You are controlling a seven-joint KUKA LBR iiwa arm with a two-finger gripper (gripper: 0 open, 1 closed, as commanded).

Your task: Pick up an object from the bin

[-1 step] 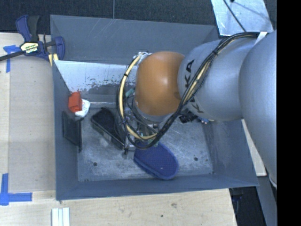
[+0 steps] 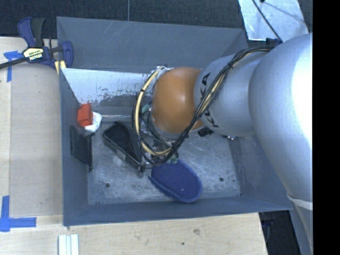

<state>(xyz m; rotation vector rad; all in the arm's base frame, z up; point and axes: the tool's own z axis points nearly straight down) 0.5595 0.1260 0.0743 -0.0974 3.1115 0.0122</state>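
Metal of the bin [image 2: 159, 212] fills your foreground: its near wall is plain grey, and the floor behind it is dull, speckled with pale scratches and a few small dark dots. Closest to you on that floor lies a dark blue oval pad [image 2: 176, 181], flat, toward the middle. Just behind its upper left edge you see the gripper [image 2: 153, 154], low over the floor beneath the arm's orange cover [image 2: 172, 100] and a bundle of yellow and black cables [image 2: 142, 102]. You cannot tell whether it is wide, narrow or gripping anything, since the cover and cables hide it. Right beside it, to the left, a long black block [image 2: 121, 141] lies slantwise, its lower right end reaching the gripper. Farther left a flat black slab [image 2: 81, 145] sits by the left wall, and just behind it is a small orange and white thing [image 2: 87, 117]. Beyond these the far wall shines pale, streaked with dark scuffs. Past the bin's rim your view ends in dark ground.
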